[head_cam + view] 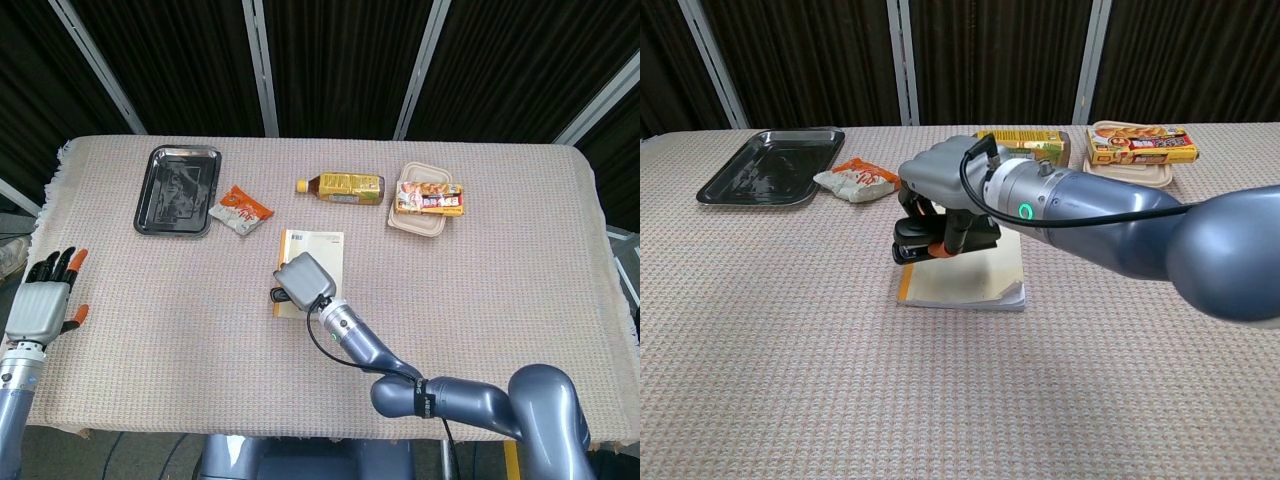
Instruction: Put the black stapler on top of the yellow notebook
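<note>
Chest view: my right hand (940,195) grips the black stapler (915,245) just above the near-left corner of the yellow notebook (975,275) — I should shift it toward the middle, then lower gently before releasing.

Notebook (318,252) mid-surface, landmark. Behind it: bottle (341,186). Behind-left: packet (240,209), then tray (179,189) further left. Behind-right: food box (421,212), a pack (430,198) on top. Over its left edge: right hand (304,281) holding stapler (912,244). Far left: left hand (43,305).
</note>
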Tool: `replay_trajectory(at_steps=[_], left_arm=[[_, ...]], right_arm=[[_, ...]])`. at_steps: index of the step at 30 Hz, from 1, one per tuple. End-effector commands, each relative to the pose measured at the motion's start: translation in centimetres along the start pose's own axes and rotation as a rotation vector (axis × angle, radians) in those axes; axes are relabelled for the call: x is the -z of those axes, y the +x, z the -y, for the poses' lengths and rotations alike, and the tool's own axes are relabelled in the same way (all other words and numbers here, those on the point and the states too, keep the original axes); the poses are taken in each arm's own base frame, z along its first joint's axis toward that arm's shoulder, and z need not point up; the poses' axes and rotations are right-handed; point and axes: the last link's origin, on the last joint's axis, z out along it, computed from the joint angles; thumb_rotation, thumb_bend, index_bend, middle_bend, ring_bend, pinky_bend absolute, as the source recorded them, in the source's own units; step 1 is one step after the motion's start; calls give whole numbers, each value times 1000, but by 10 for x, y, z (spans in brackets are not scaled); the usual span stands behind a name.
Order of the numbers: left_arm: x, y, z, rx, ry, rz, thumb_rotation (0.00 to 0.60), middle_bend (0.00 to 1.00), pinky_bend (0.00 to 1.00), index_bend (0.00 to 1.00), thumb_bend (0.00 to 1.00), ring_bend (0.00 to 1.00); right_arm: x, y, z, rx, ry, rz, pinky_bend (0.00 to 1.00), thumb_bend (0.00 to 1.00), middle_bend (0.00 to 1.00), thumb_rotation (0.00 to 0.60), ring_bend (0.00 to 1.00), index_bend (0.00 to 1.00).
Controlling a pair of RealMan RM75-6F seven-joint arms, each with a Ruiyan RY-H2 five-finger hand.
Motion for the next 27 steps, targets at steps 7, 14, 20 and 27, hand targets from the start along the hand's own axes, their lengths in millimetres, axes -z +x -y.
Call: replay_trajectory(at_steps=[7, 14, 20, 27], left_arm=[[-1, -1, 4, 3, 11, 4, 600, 0, 120, 0, 348, 0], [-2, -2, 2, -1, 6, 10, 600, 0, 120, 0, 347, 0], [-1, -2, 1, -4, 1, 4, 600, 0, 120, 0, 347, 0], [-1, -3, 1, -7, 0, 9, 600, 0, 120, 0, 348, 0]], right_arm=[[-15, -13, -3, -5, 3, 31, 751, 342, 508, 600, 638, 669], [-17, -17, -8, -9, -5, 37, 751, 342, 508, 600, 639, 668], [-16, -24, -17, 5, -20, 53, 751, 342, 508, 600, 638, 668], [-17, -30, -25, 5, -39, 66, 751, 341, 508, 600, 635, 665]])
